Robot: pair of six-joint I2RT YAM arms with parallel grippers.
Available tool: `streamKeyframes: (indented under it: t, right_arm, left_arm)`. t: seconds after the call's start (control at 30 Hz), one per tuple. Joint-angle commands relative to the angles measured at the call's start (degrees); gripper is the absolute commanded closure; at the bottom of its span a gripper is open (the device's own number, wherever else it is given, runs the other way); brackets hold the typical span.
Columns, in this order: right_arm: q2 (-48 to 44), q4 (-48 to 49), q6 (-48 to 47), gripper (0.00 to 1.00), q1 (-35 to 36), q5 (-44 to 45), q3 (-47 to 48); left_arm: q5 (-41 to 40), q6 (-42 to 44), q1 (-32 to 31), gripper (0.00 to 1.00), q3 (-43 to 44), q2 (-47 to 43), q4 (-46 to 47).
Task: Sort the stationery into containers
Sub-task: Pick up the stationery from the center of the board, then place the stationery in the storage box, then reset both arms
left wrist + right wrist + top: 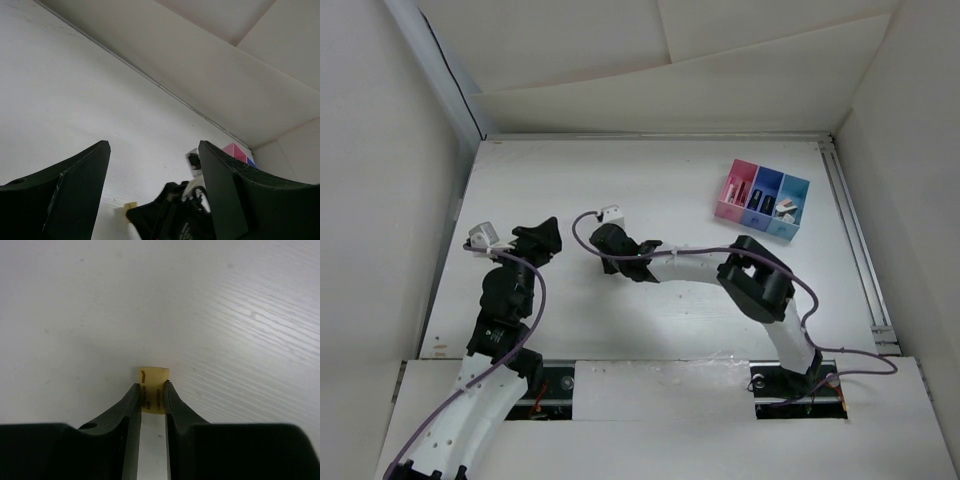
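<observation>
My right gripper (151, 390) is shut on a small cream-yellow eraser block (153, 375) with brown print, held at the table surface. In the top view this gripper (608, 262) is left of centre and hides the eraser. The eraser (130, 205) also shows in the left wrist view, beside the right gripper's black fingers (172, 217). My left gripper (154, 150) is open and empty; in the top view it (548, 238) sits at the left. The three-bin tray (741, 166), pink, dark blue and light blue, stands at the far right with small sticks and blocks inside.
White walls enclose the table (650, 190) at the back and on both sides. A metal rail (850, 230) runs along the right edge. The pink bin's corner (234, 151) shows behind my left gripper's right finger. No other loose stationery shows on the table.
</observation>
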Motion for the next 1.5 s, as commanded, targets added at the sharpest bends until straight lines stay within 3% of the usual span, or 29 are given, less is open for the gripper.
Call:
streamKeyframes:
  t: [0.0, 0.07, 0.27, 0.3, 0.47, 0.57, 0.6, 0.83, 0.93, 0.97, 1.1, 1.2, 1.3, 1.33, 1.43, 1.47]
  right_arm:
    - [-10.7, 0.8, 1.3, 0.97, -3.9, 5.7, -3.1]
    - [-17.3, 0.8, 2.6, 0.97, -7.5, 5.7, -7.9]
    - [-32.0, 0.0, 5.6, 0.97, -27.8, 9.0, -18.7]
    - [-33.2, -1.3, 5.6, 0.97, -33.0, 11.8, -19.4]
    - [-36.5, -3.8, 8.7, 0.97, -46.3, 14.3, -21.9]
    - [-37.0, -3.8, 9.3, 0.97, -51.4, 12.7, -22.5]
    - [-37.0, -3.8, 10.0, 0.97, -52.4, 12.7, -22.5]
    - [-32.9, -3.2, 11.0, 0.94, -55.6, 11.0, -23.1]
    - [-31.4, -3.2, 11.5, 0.80, -56.2, 11.0, -23.1]
    - [-31.4, -3.2, 11.5, 0.68, -56.2, 11.0, -23.1]
    - [-32.1, -3.2, 11.5, 0.36, -56.2, 10.3, -23.1]
    - [-34.1, -3.7, 11.5, 0.18, -56.2, 10.3, -22.5]
    - [-36.2, -5.1, 11.5, 0.17, -55.6, 9.7, -22.5]
    - [-37.9, -6.0, 11.5, 0.10, -55.6, 9.7, -22.5]
    - [-42.6, -7.2, 10.2, 0.07, -52.4, 9.7, -23.2]
    - [-43.7, -7.2, 9.7, 0.00, -51.4, 9.1, -23.2]
  left_arm:
    - [1.7, 0.3, -0.2, 0.31, -0.3, -0.1, 2.4]
    - [2.3, 0.3, -0.2, 0.31, -0.3, 0.6, 3.0]
    - [8.0, 2.2, -0.2, 0.29, 0.3, 5.7, 6.8]
    - [10.2, 2.2, -0.2, 0.29, 1.1, 8.1, 6.8]
    - [14.3, 3.2, -0.2, 0.24, 2.9, 14.6, 8.4]
    - [15.5, 3.2, -0.2, 0.22, 3.5, 15.8, 9.0]
    - [15.5, 3.8, -0.2, 0.00, 3.5, 16.4, 9.0]
    - [15.5, 3.8, -0.2, 0.00, 3.5, 16.4, 9.0]
    - [15.5, 3.8, -0.2, 0.00, 3.5, 16.4, 9.0]
    - [15.0, 3.8, -0.2, 0.00, 3.5, 16.4, 9.0]
    - [15.0, 3.8, -0.2, 0.00, 3.5, 16.9, 9.0]
    - [15.0, 3.8, -0.2, 0.00, 3.5, 17.5, 9.0]
    - [15.7, 3.8, -0.2, 0.00, 3.5, 18.9, 9.6]
    - [16.4, 4.5, -0.2, 0.00, 3.5, 19.4, 10.3]
    - [18.3, 4.5, -0.2, 0.00, 4.8, 22.0, 9.8]
    - [18.3, 4.5, -0.2, 0.00, 5.8, 22.7, 9.8]
